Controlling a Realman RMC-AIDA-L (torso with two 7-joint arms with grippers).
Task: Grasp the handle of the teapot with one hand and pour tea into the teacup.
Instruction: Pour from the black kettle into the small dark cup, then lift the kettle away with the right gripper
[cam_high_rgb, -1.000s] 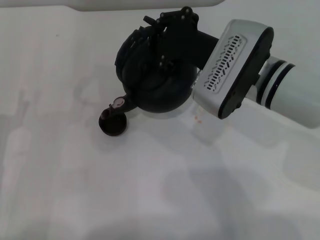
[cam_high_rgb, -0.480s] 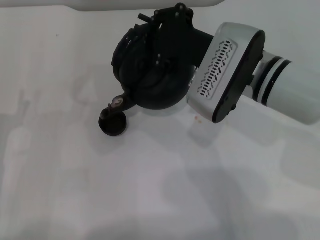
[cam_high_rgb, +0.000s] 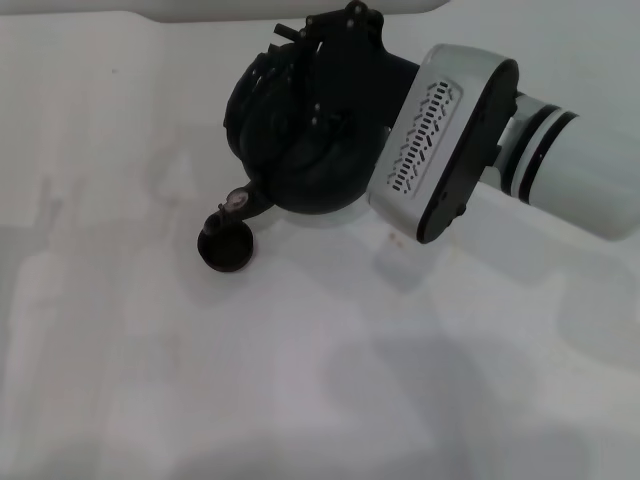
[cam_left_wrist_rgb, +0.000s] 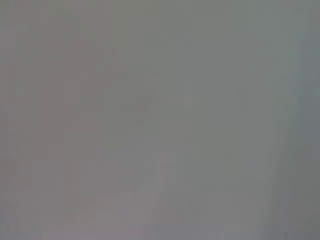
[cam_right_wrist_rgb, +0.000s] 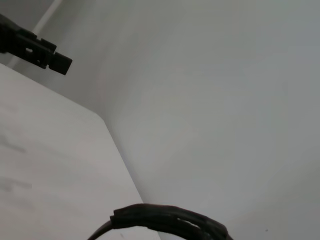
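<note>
One arm working: right gripper (cam_high_rgb: 335, 45) clamped on handle (cam_high_rgb: 262, 100), teapot (cam_high_rgb: 300, 140) tipped further than a second ago, spout just above teacup (cam_high_rgb: 226, 248) — pour under way, likely.

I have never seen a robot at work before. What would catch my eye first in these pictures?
First, the large round matte black teapot near the table's far edge, tipped with its silver-capped spout just above a tiny dark handleless teacup. Next, the right gripper, on a bulky silver and white arm reaching in from the right, shut on the thick black arched handle. The white table shows nothing else, and the left arm is out of sight.
</note>
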